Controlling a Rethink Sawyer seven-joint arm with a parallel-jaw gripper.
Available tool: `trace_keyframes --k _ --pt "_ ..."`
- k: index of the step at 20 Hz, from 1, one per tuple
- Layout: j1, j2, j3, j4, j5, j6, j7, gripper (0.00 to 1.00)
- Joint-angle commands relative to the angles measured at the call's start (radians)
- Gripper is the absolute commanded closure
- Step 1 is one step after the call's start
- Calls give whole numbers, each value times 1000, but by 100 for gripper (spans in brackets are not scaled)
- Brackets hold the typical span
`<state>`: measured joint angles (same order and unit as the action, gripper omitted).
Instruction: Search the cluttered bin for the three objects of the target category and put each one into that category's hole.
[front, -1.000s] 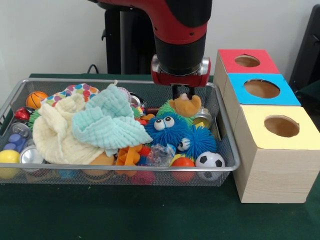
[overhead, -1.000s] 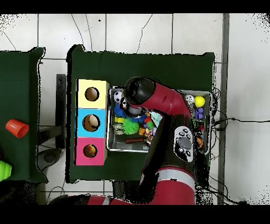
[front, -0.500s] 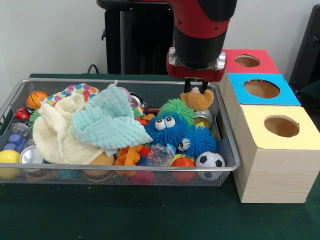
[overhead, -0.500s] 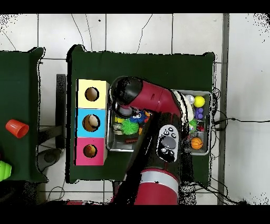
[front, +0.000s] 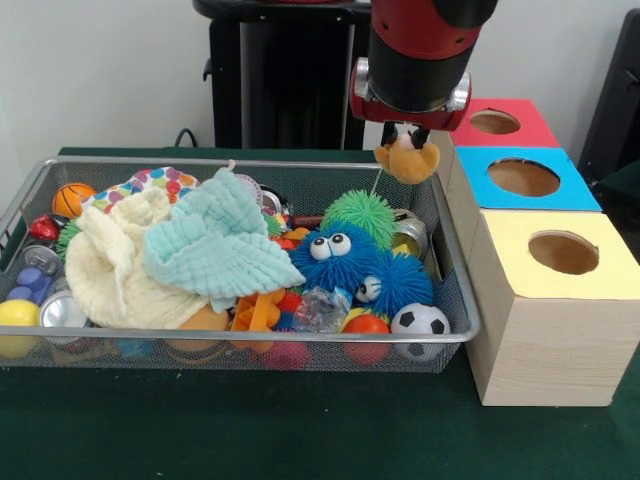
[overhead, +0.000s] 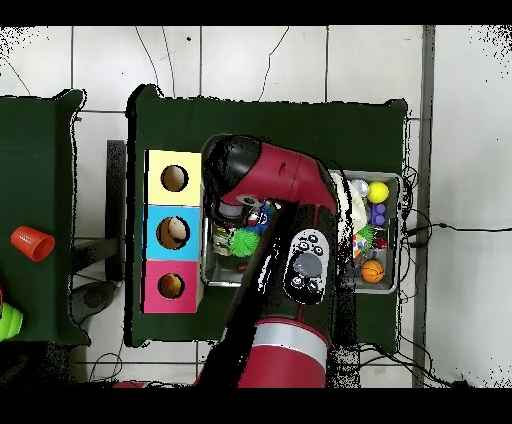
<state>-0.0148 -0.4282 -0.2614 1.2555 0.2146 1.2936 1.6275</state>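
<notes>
Green-clothed counter with wire bin: we see the pincer closed on a small brown plush toy, hanging above the bin's right end beside the coloured boxes, which we judge light, soft and compressible, best pinched at its top.

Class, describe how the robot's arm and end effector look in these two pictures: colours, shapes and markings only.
The arm is a thick, rounded red shell over a black cylindrical wrist with a silver ring and red collar. The end effector has short dark fingers. Overhead, a black oval panel with light buttons sits on the red link.
</notes>
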Motion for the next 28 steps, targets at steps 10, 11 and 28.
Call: trace_keyframes --k 10,11,28 --pt "12 -28 56 161 83 48 273 100" --pt "16 -30 54 164 85 49 274 100" --pt "22 -1 62 117 109 61 315 100"
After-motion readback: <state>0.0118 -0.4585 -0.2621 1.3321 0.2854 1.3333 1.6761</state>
